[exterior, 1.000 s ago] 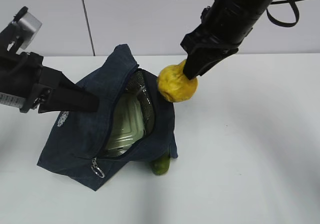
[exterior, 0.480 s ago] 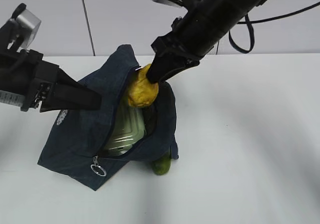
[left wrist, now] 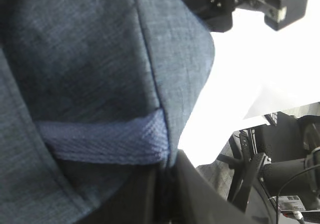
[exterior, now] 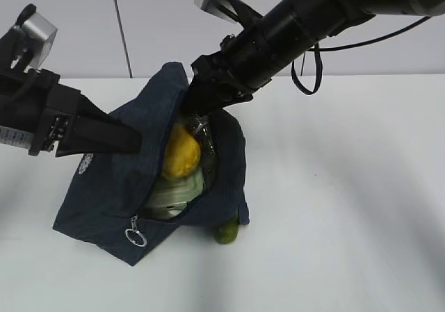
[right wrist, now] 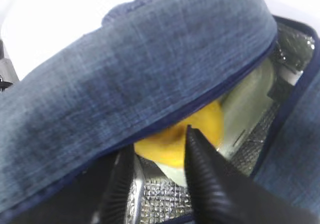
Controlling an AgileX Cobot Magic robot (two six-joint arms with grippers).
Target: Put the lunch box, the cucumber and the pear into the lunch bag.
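Pear [exterior: 181, 153] now inside lunch bag [exterior: 111, 194], right end effector [right wrist: 160, 176] apart, seemingly released, left end effector [exterior: 132, 142] clamped on bag.

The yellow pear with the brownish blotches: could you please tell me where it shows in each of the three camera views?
Exterior view: the yellow, brown-blotched pear sits centre-left, inside the mouth of the dark navy fabric lunch bag, below the right gripper.
Left wrist view: not visible; bag fabric fills the left of the picture.
Right wrist view: lower centre, under the bag's navy rim, just beyond the gripper's fingertips.
Shared landmark: the navy lunch bag.
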